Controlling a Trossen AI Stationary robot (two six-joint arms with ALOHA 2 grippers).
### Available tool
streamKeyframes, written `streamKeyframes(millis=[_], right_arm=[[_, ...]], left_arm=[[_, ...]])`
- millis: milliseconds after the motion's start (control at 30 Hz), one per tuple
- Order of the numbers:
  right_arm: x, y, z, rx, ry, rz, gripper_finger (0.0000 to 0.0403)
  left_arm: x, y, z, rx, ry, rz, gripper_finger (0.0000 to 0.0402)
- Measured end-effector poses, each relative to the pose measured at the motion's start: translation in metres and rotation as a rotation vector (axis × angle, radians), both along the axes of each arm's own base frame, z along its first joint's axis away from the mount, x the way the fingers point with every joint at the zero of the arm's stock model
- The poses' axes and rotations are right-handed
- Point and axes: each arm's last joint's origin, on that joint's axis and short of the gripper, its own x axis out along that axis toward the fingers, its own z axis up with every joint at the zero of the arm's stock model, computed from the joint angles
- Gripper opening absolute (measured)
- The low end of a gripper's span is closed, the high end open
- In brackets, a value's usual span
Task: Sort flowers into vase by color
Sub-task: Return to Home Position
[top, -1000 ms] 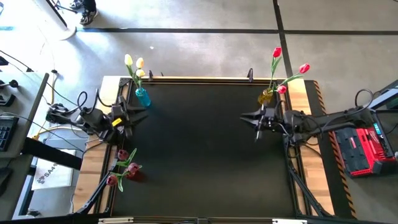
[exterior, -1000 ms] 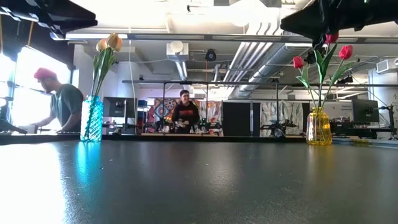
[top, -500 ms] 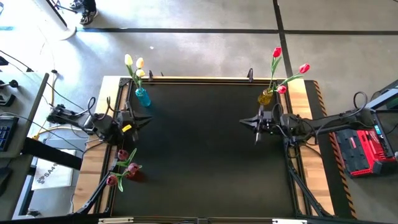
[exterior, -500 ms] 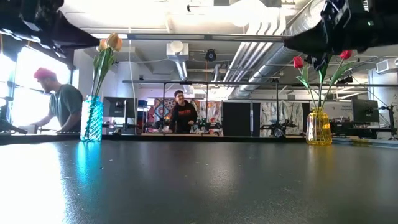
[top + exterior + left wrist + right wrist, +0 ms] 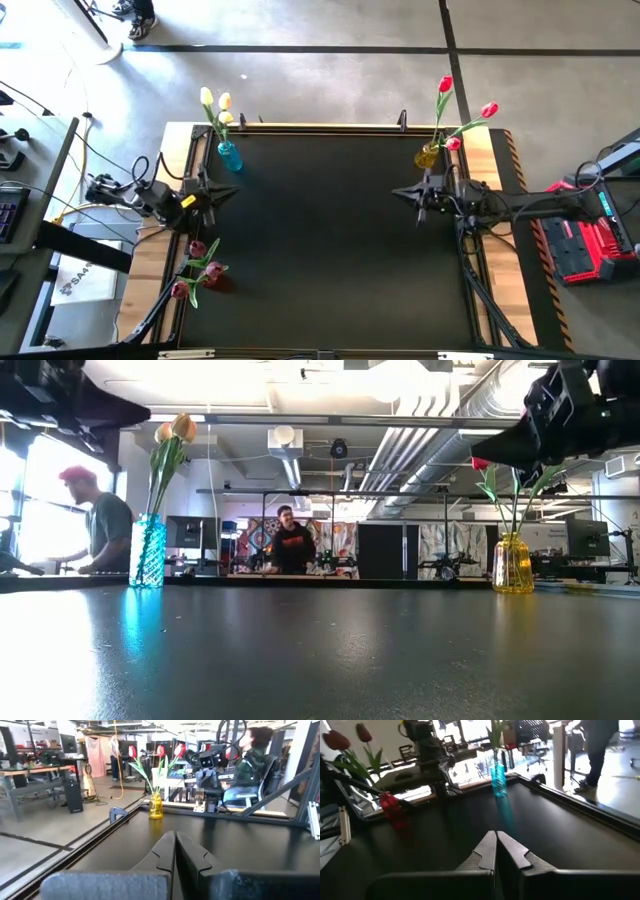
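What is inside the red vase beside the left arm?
Three dark red tulips stand in the red vase, heads and green stems showing above its rim. The vase wall hides the lower stem ends and anything else inside.

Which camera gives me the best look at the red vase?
Right wrist view: the red vase stands side-on, unblocked. The high view shows it from above, mostly under dark tulips. Low and left wrist views miss it.

Cream-yellow tulips (image 5: 215,102) in turquoise vase (image 5: 229,157), red tulips (image 5: 445,87) in yellow vase (image 5: 427,158), maroon tulips (image 5: 213,268) in red vase (image 5: 393,815), black tabletop (image 5: 330,240)
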Motion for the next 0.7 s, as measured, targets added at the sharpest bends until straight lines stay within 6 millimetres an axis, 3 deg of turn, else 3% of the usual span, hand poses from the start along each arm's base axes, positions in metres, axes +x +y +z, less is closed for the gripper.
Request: streamKeyframes(millis=[200, 700], right_arm=[[-0.003, -0.001, 0.002, 0.011, -0.019, -0.003, 0.0000], [-0.021, -0.001, 0.005, 0.071, -0.080, 0.024, 0.0000]], left_arm=[[0.005, -0.001, -0.014, -0.013, 0.011, 0.021, 0.0000], [0.007, -0.002, -0.020, -0.050, 0.020, 0.019, 0.0000]])
